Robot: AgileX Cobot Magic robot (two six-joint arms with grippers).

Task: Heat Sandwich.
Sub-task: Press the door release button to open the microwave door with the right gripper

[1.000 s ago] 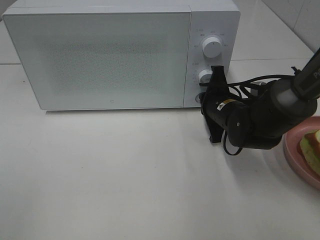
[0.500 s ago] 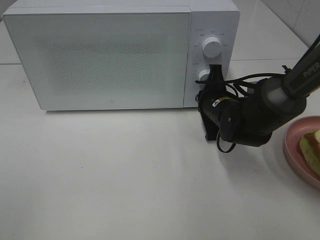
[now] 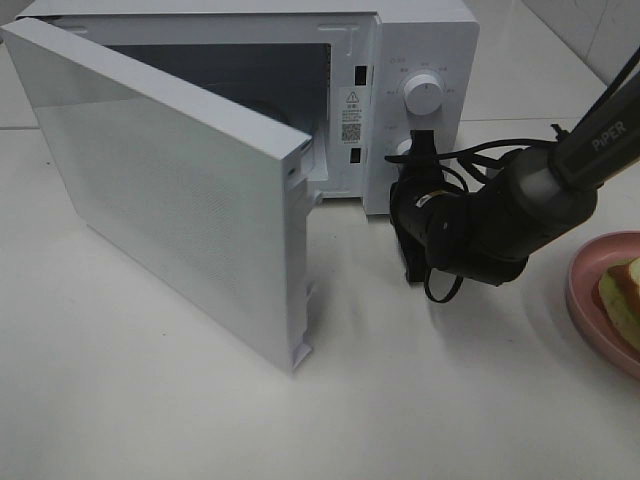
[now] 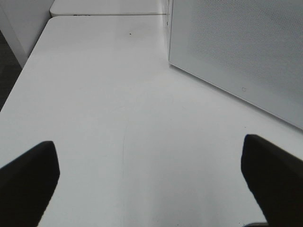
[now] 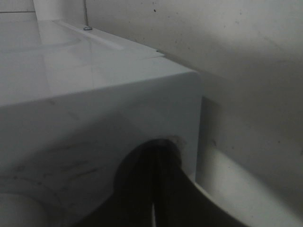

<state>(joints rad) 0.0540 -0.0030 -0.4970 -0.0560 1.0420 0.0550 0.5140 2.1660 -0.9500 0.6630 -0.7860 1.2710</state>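
White microwave door [image 3: 170, 190] stands wide; smooth table [image 3: 150, 400] open near-left; left gripper [image 4: 151, 184] spread; right gripper [image 5: 154, 163] pressed together below the knobs [image 3: 424, 97]; sandwich [image 3: 622, 300] cropped right.

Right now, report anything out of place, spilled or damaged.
Nothing looks spilled or damaged. The microwave door stands wide open, as the task needs. The sandwich lies on its plate at the far right, partly out of frame. The shut right gripper sits against the control panel.
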